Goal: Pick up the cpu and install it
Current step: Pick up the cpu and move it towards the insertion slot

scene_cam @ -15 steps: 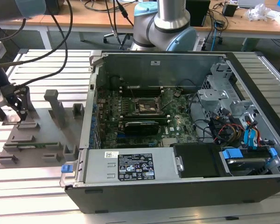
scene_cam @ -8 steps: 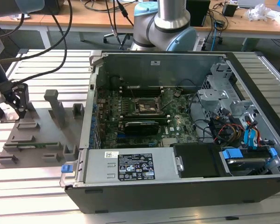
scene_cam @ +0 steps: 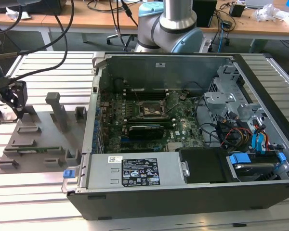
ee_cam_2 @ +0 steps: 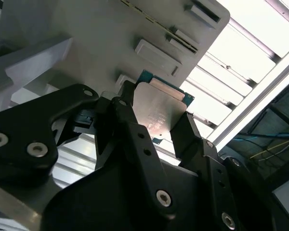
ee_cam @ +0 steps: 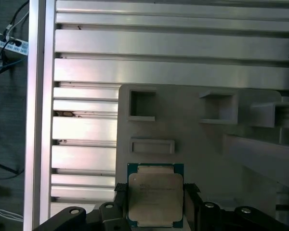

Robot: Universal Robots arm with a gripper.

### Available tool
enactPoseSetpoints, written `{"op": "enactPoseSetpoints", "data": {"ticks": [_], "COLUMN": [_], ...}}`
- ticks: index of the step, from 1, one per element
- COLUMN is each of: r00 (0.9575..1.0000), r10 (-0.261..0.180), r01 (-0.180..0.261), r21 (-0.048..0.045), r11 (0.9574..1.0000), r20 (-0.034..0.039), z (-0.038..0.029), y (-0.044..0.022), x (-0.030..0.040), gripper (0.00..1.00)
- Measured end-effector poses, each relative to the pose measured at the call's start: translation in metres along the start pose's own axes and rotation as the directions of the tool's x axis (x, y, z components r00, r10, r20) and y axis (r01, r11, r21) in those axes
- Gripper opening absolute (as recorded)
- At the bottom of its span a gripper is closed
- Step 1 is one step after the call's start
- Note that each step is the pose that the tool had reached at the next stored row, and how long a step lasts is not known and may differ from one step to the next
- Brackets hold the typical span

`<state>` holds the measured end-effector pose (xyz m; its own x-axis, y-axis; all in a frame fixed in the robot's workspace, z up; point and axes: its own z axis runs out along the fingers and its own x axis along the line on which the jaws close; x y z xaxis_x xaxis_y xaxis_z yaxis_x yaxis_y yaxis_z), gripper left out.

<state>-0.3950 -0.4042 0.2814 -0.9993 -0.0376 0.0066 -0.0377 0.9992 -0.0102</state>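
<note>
"Two things I need: what has the claw got, and how far along am I?"

"Your claw (ee_cam_2: 158,111) is closed narrow on the chip (ee_cam_2: 161,108). In both wrist views a black finger (ee_cam_2: 135,139) presses on each of two opposite sides, and the silvery top faces the cameras. I'd call the grasp made. The chip has left the gray tray (ee_cam: 207,154). It is over the tray's flat part, close to one edge and near a low rectangular holder (ee_cam: 151,146)."

"And the rest of the job?"

"Not yet done, by my reading. In the exterior view your claw hangs over the tray's far corner at the exterior view's left. The tray lies on the slatted table (scene_cam: 38,202), right beside the open computer (scene_cam: 192,202). The socket (scene_cam: 151,109) sits on the green board (scene_cam: 183,130) near the middle of the case, so the install itself is left."

"What does each view give me?"

"The wrist views give you the finger contact and the chip's green rim. The exterior view gives you the computer, the socket and the gap between them and your claw."
</note>
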Motion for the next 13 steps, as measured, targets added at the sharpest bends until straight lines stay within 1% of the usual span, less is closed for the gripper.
{"op": "enactPoseSetpoints", "data": {"ticks": [3,6,12,13], "r00": [1.0,1.0,1.0,1.0], "r10": [0.0,0.0,0.0,0.0], "r01": [0.0,0.0,0.0,0.0], "r21": [-0.0001,0.0,0.0,-0.0001], "r11": [1.0,1.0,1.0,1.0], "r20": [0.0001,0.0001,0.0001,0.0001], "z": [-0.0042,-0.01,-0.0182,-0.0206], "y": [0.0,-0.0001,-0.0002,-0.0002], "x": [0.0,0.0001,0.0001,0.0001], "gripper": [0.55,0.55,0.55,0.55]}}
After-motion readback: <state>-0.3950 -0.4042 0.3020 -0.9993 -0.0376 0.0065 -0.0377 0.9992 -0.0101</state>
